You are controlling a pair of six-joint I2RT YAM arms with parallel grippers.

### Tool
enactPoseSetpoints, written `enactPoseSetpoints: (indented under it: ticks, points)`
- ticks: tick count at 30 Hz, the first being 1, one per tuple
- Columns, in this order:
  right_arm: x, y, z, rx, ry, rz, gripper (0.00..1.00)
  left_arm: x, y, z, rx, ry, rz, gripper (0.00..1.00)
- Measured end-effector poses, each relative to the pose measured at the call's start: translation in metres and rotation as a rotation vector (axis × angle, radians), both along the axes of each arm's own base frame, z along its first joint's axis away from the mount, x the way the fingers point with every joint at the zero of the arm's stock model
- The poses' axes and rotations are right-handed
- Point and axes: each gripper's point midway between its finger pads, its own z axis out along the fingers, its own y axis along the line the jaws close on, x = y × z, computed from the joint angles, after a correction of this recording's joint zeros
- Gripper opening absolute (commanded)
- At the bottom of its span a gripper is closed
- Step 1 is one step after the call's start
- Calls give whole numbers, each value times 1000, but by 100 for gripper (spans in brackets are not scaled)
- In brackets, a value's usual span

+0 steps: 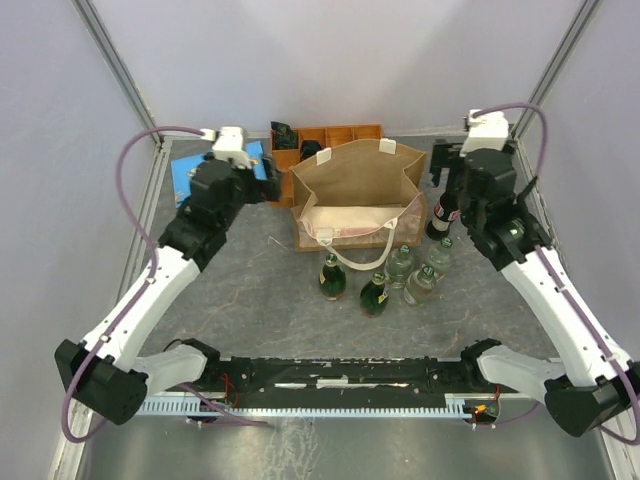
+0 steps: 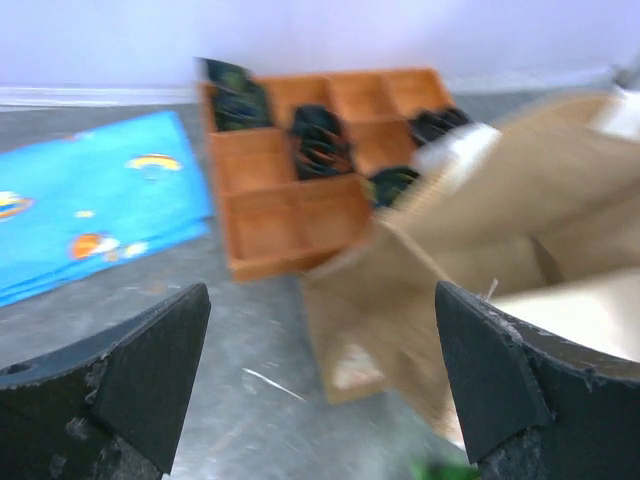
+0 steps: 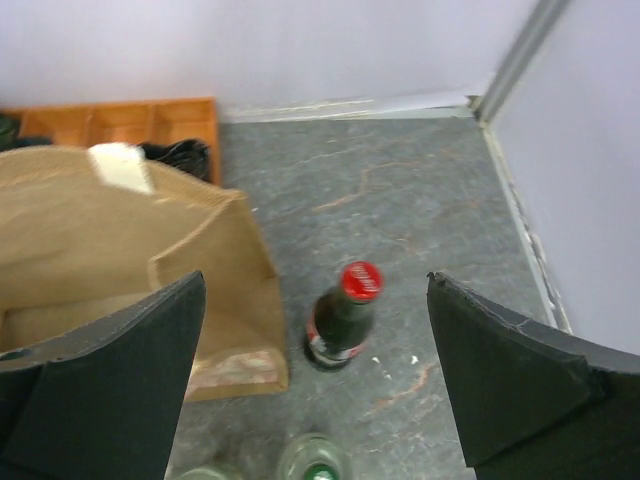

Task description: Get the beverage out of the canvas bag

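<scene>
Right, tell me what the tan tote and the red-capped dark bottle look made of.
Tan boxy tote: woven fabric, probably canvas, matte; its walls crease and sag. Red-capped dark bottle: likely glass, with a smooth, slightly shiny body; the cap's material is unclear.

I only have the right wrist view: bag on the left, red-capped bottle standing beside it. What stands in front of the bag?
Observer: Two green bottles and a few clear bottles stand upright in front of the canvas bag.
Operator: Where is the left gripper?
Observer: The left gripper is open and empty, left of the bag.
Operator: What else is on that side?
Observer: A blue printed cloth lies flat beside the orange tray.
</scene>
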Motion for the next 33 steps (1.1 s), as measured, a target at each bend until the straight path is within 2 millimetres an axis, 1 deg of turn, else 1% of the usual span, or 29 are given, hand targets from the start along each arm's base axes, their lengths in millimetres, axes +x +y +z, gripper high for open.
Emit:
enactPoseSetpoints:
  ticks: [1,4,6,7,9,12,15,17,22,26,28,30,33]
  points:
    - [-1,-12,3,11,-9,-32,99,6,14,2,-8,-2,26,99]
    - [-5,-43,9,42,-34,-119,99,25,75,2,-20,3,163,99]
    - [-6,-62,11,60,-45,-174,99,31,107,-2,-19,12,244,99]
    - [-7,-71,10,70,-47,-201,99,32,120,-4,-19,17,275,99]
    - [-5,-91,4,93,-40,-257,99,33,133,-10,-17,32,302,99]
    - [2,-114,-10,137,-10,-312,99,31,136,-25,-14,64,301,99]
    - [9,-124,-25,165,26,-336,99,29,135,-38,-9,93,292,99]
    - [13,-123,-33,171,49,-326,99,29,135,-43,-6,104,292,99]
    - [20,-119,-45,169,88,-309,99,33,137,-55,7,137,308,99]
    - [29,-117,-60,162,131,-303,99,36,141,-68,24,171,333,99]
    - [34,-116,-67,159,153,-298,99,37,144,-71,31,178,348,99]
    - [38,-115,-71,155,165,-292,99,37,146,-72,35,181,357,99]
    - [43,-114,-68,149,161,-284,99,39,147,-74,36,182,370,99]
